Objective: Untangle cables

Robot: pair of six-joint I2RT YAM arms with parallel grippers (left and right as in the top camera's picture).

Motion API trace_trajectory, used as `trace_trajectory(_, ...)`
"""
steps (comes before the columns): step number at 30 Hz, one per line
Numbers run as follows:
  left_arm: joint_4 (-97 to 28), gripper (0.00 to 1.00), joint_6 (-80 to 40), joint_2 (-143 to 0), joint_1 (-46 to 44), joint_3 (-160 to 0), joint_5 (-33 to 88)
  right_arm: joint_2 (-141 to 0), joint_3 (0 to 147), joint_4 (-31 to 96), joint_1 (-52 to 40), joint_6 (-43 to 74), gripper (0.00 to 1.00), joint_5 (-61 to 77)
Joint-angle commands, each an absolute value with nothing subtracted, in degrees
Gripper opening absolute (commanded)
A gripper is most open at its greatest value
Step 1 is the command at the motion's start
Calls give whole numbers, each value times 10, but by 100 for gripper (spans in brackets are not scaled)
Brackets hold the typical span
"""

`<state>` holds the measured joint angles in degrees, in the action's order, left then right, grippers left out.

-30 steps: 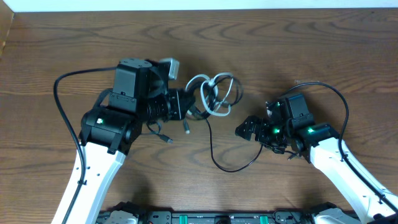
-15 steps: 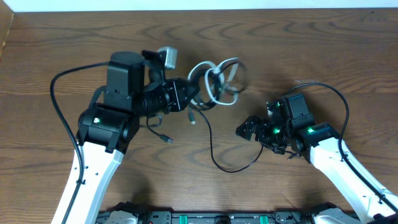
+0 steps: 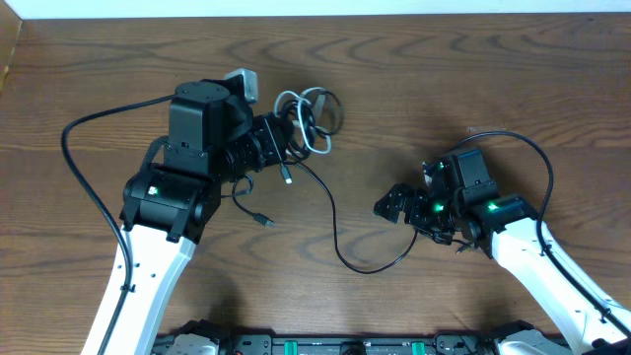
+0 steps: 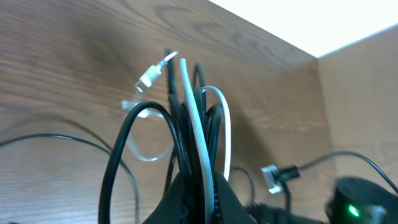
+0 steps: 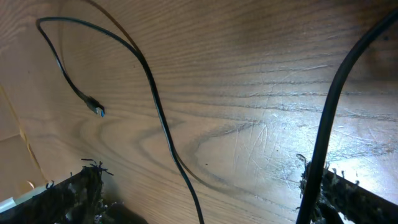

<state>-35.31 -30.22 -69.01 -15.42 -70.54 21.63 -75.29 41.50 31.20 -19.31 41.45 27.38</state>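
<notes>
My left gripper [image 3: 280, 140] is shut on a bundle of cables [image 3: 306, 116], black loops mixed with a white one, held well above the table. In the left wrist view the fingers [image 4: 227, 199] pinch black cords and the white cord [image 4: 198, 134] between them; a white plug [image 4: 149, 76] sticks up behind. One black cable [image 3: 335, 232] trails from the bundle in a loop to my right gripper [image 3: 392, 205], which stands open. In the right wrist view that thin cable [image 5: 163, 127] runs between the wide-apart fingers [image 5: 74, 193] without being gripped, and a plug end [image 5: 96, 109] lies beyond.
Two loose plug ends [image 3: 264, 220] [image 3: 287, 177] hang or lie below the left gripper. Thick robot cables [image 3: 537, 158] arc beside the left arm [image 3: 84, 163] and over the right arm. The table's far edge [image 3: 315, 10] is close behind the bundle.
My left gripper has carried the bundle to the left and toward the far edge, and the loops have drawn tighter. The right arm has not moved.
</notes>
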Motion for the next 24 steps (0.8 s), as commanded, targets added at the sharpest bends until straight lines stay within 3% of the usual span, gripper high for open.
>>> trace_trajectory(1,-348,8,-305,-685,-152,-715,142,-753,413,312,-192,417,99,273)
trace_trajectory(18,-356,7,-305,-685,-152,-715,-18,-753,413,312,-192,417,99,273)
trace_trajectory(20,-366,8,-302,-685,-152,-715,-1,-753,413,312,-192,417,99,273)
trace_trajectory(24,-362,7,-199,-685,-152,-715,155,-753,413,312,-192,417,99,273)
